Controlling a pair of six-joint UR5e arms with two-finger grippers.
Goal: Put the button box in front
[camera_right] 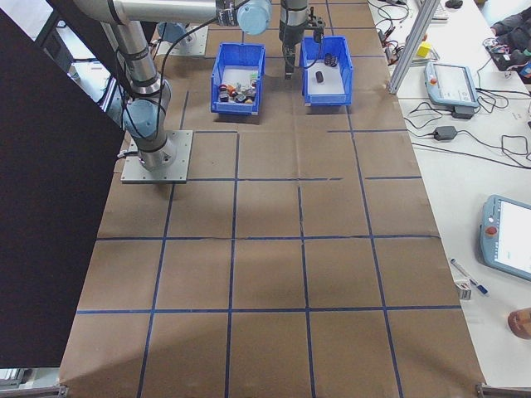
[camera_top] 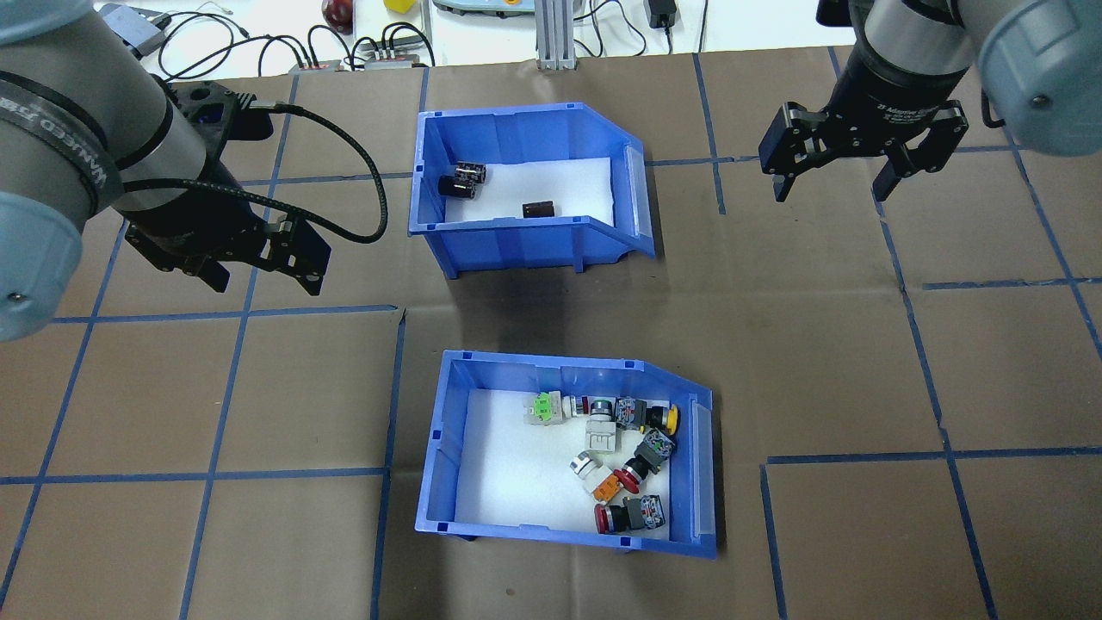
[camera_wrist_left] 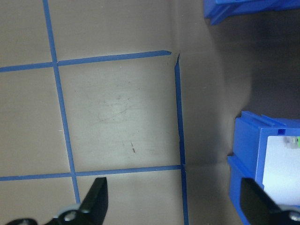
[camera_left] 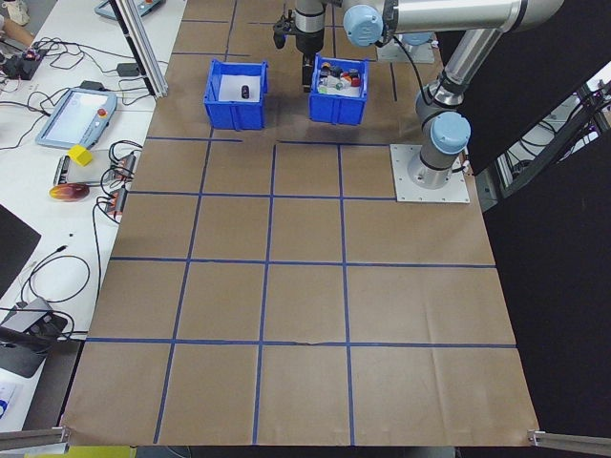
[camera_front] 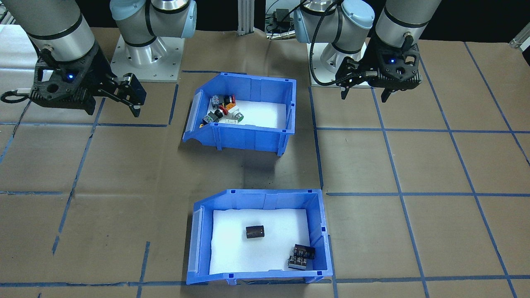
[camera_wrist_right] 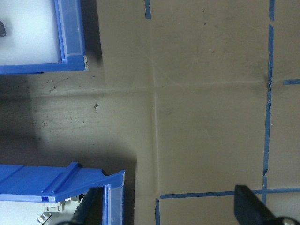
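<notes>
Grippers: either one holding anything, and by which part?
Nothing held. Left gripper and right gripper both hang open over bare table, clear of the blue plastic button box.

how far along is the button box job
Done, by the look of it: the button box sits in the row nearest the robot, the other bin behind it. Whether that is the front the task means, I cannot tell. In hand: nothing. The left gripper and right gripper hover beside the bins, jaws open and empty. Left: if near the robot is the front, nothing shows.
</notes>
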